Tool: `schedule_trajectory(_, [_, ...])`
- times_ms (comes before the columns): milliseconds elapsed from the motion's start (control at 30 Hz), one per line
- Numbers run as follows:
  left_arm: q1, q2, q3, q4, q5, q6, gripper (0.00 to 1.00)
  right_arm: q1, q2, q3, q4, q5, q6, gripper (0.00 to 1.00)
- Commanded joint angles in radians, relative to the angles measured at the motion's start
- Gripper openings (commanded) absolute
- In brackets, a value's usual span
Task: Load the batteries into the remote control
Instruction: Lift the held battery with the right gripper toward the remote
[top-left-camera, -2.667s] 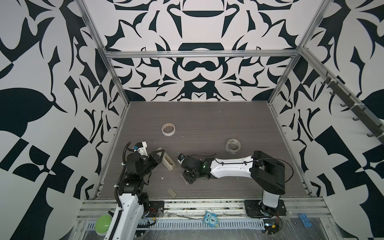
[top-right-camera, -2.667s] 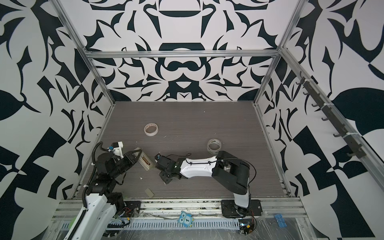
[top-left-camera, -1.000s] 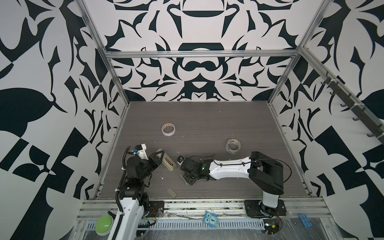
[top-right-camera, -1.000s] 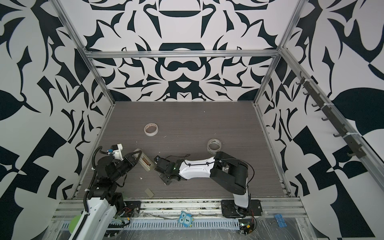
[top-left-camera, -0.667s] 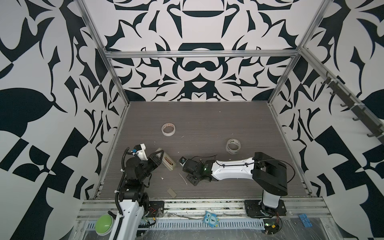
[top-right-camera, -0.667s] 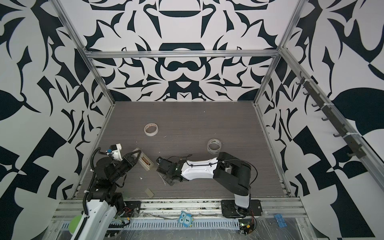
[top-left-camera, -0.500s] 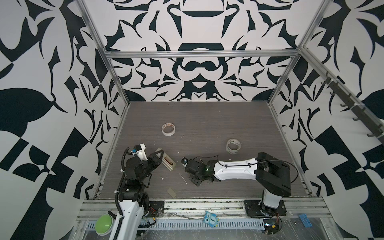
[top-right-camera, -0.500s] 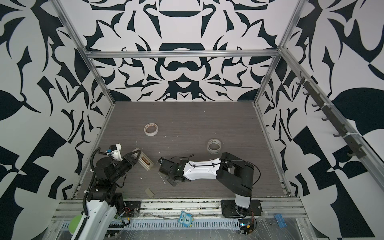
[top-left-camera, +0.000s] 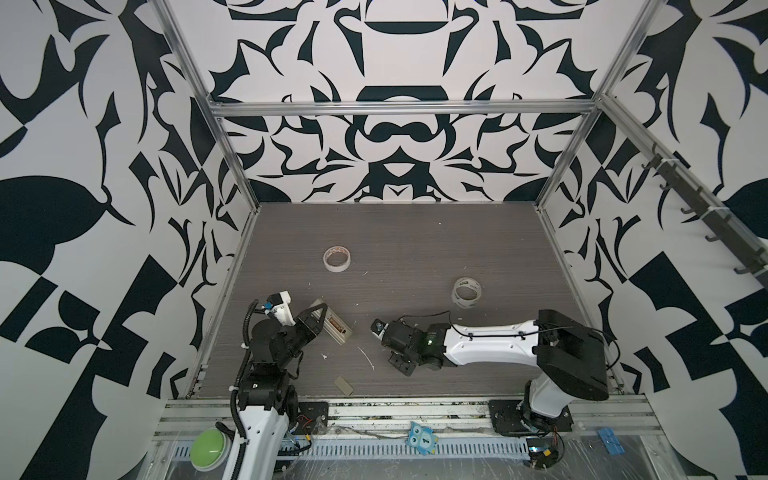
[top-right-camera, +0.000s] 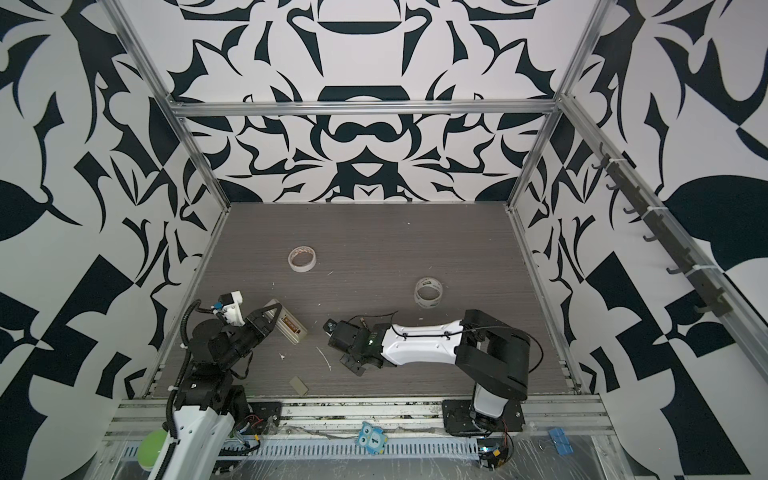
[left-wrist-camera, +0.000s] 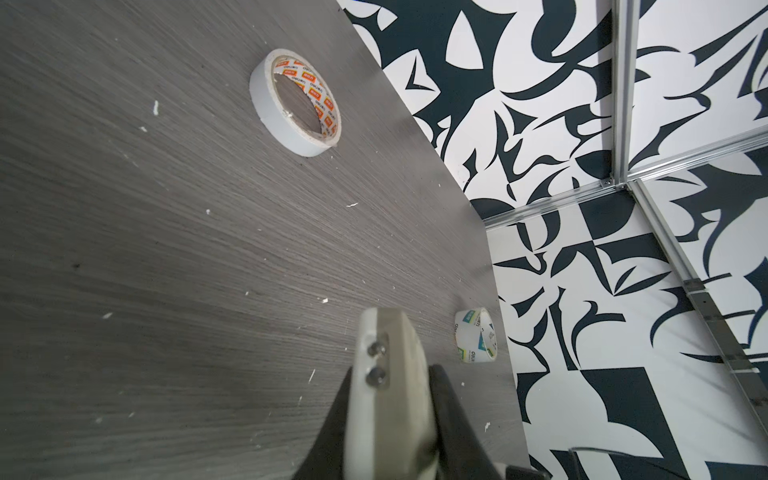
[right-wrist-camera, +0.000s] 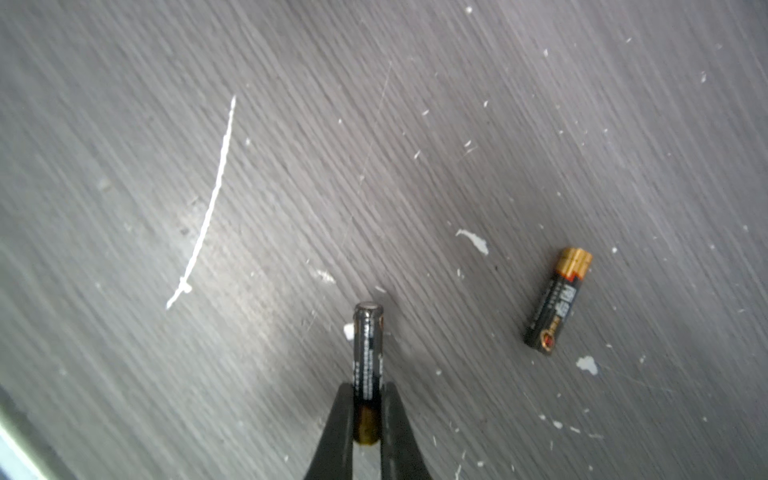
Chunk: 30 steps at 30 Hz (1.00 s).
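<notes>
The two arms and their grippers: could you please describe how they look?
Both the left arm and the right arm have white shells and black joints, with black cables running along them. The left gripper and the right gripper each have slim, black, tapering fingers.

Both top views were bright and evenly lit by diffuse light, with only a soft, faint shadow beneath the right arm on the grey table. In the left wrist view the remote control sat blurred close to the lens, while the white tape roll was sharp. The right wrist view was smeared. The loose battery ghosted double, the gripped battery showed clearer, and a pale sheen lay on the wood grain.
</notes>
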Motion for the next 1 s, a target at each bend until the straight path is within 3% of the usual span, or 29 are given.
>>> schedule_trajectory(0, [0.003, -0.04, -0.024, 0.023, 0.025, -0.02, 0.0, 0.003, -0.031, -0.008, 0.005, -0.001, -0.041, 0.0])
schedule_trajectory(600, [0.002, -0.122, -0.021, 0.009, 0.061, -0.027, 0.0, 0.004, 0.027, -0.004, 0.012, 0.017, -0.056, 0.0])
schedule_trajectory(967, [0.003, -0.135, -0.021, 0.002, 0.063, -0.027, 0.0, 0.004, -0.005, -0.036, 0.031, 0.017, -0.014, 0.19])
